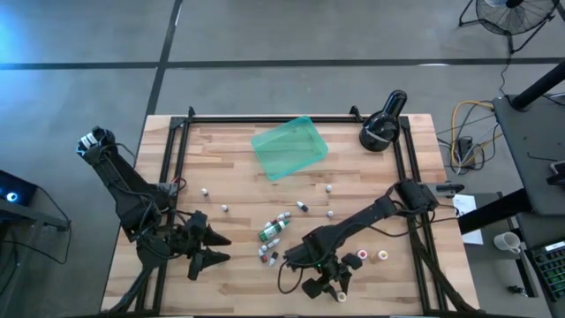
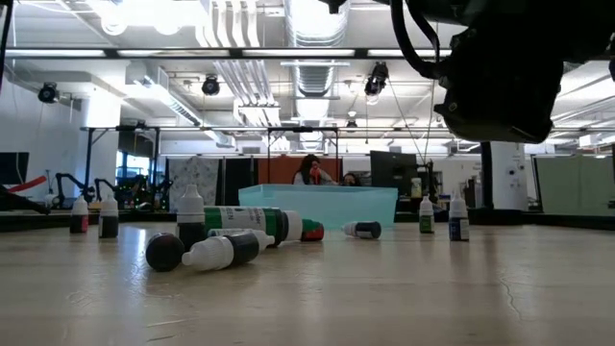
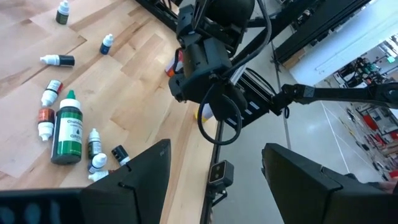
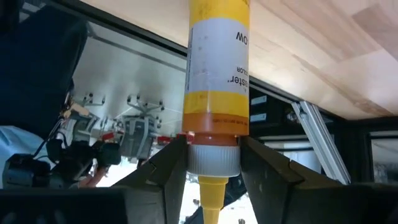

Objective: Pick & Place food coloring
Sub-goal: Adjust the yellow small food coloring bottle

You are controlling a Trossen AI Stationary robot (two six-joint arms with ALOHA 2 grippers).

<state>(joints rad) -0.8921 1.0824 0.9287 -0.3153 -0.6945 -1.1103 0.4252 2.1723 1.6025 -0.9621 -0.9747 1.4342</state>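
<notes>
Gripping: right gripper clamps yellow bottle at its cap
Bottle axis: vertical in frame, nozzle pointing down
Left gripper: fingers spread, empty

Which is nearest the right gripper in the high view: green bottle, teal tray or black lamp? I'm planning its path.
From the right gripper:
1. Green bottle, lying mid-table toward the left arm.
2. Teal tray, far-edge middle.
3. Black lamp, far right corner.
</notes>
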